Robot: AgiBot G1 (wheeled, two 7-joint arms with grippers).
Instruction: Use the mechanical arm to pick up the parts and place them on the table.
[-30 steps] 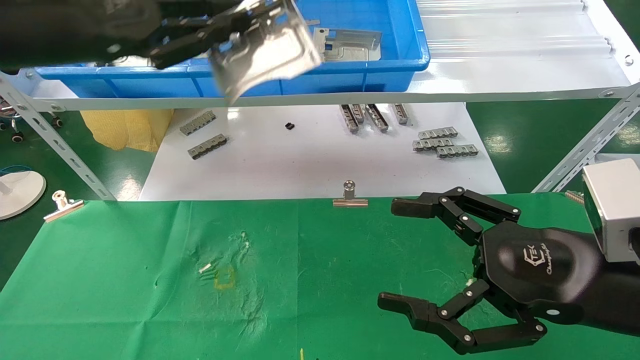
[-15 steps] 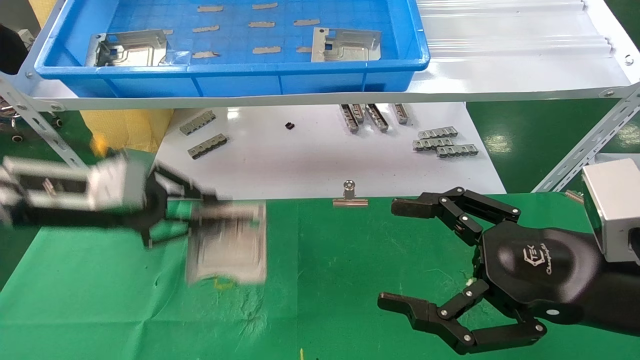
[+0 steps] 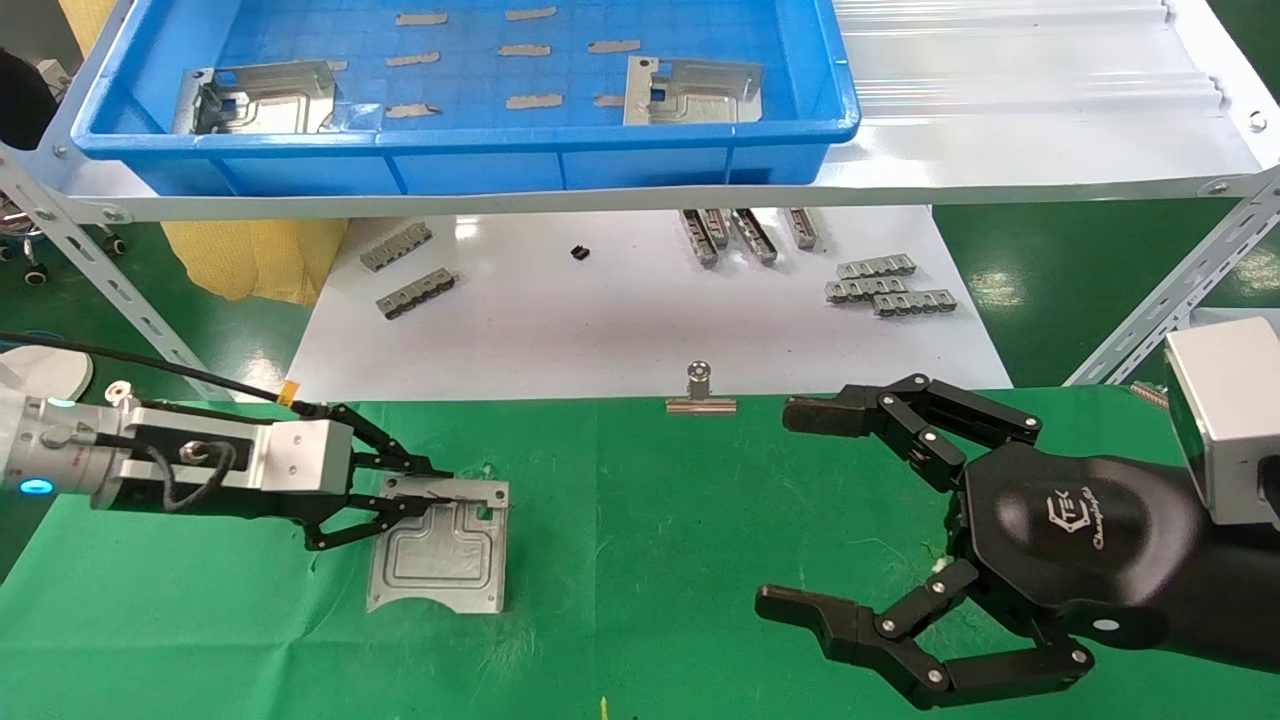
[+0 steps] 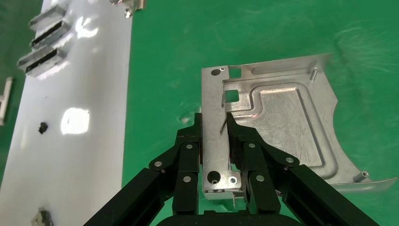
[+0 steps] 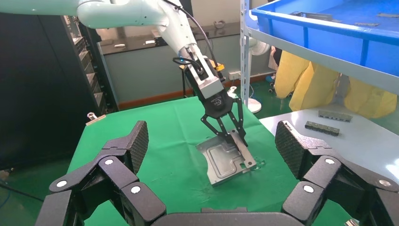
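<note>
My left gripper (image 3: 425, 492) is shut on the edge strip of a silvery stamped plate (image 3: 440, 550). The plate is down on the green-cloth table (image 3: 650, 520), left of centre, its gripped edge a little raised. The left wrist view shows the jaws clamped either side of the plate's (image 4: 277, 122) strip. The right wrist view shows the plate (image 5: 226, 162) and the left gripper (image 5: 234, 136) above it. Two more plates (image 3: 260, 97) (image 3: 695, 92) lie in the blue tray (image 3: 470, 160). My right gripper (image 3: 790, 508), with a black palm, hovers open and empty over the table's right side.
A white board (image 3: 620, 330) beyond the table holds grey slotted bars (image 3: 885, 285). Binder clips (image 3: 700, 395) (image 3: 125, 408) sit on the table's far edge. The tray rests on a white shelf with slanted metal struts (image 3: 1160, 300) at both sides.
My left arm has carried the plate from above the blue tray down onto the green cloth. The right arm has not moved.
</note>
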